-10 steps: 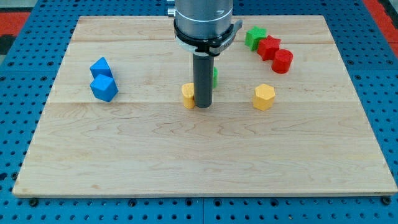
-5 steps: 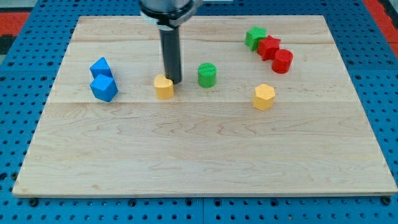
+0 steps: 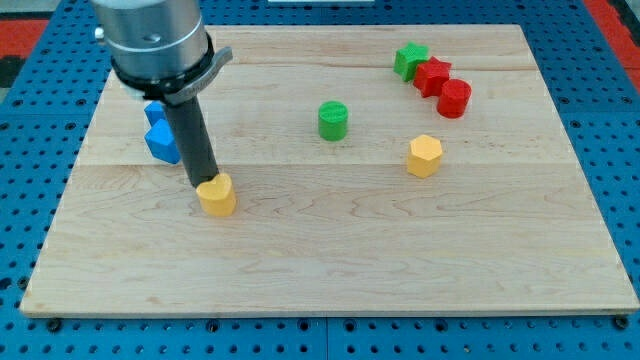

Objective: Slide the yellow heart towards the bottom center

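Observation:
The yellow heart [image 3: 217,195] lies on the wooden board [image 3: 330,250], left of centre and about mid-height. My tip [image 3: 204,184] touches the heart's upper left edge. The rod rises from there toward the view's top left and covers part of the two blue blocks.
Two blue blocks [image 3: 160,139] sit at the left, partly behind the rod. A green cylinder [image 3: 333,120] is near the centre top. A yellow hexagon [image 3: 425,156] is to the right. A green star [image 3: 409,60], a red star [image 3: 433,76] and a red cylinder [image 3: 454,98] cluster at the top right.
The yellow heart has slid left and toward the view's bottom, from beside the green cylinder to near the blue blocks. My tip moved with it, going from its right side round to its upper left.

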Robot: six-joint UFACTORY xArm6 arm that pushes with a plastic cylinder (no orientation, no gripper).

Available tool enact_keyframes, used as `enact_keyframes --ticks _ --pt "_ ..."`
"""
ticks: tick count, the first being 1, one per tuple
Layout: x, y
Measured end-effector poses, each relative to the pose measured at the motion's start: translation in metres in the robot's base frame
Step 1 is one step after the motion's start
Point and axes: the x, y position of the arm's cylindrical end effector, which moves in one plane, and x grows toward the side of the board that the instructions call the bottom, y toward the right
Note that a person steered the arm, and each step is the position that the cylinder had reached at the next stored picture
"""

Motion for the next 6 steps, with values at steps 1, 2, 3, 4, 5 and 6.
enact_keyframes --ticks 1,2,3,4,5,6 --pt "0.019 0.029" --pt "0.046 0.058" --pt "0.044 0.021" --pt "0.075 0.014" --pt "0.076 0.068" --pt "0.073 0.053"
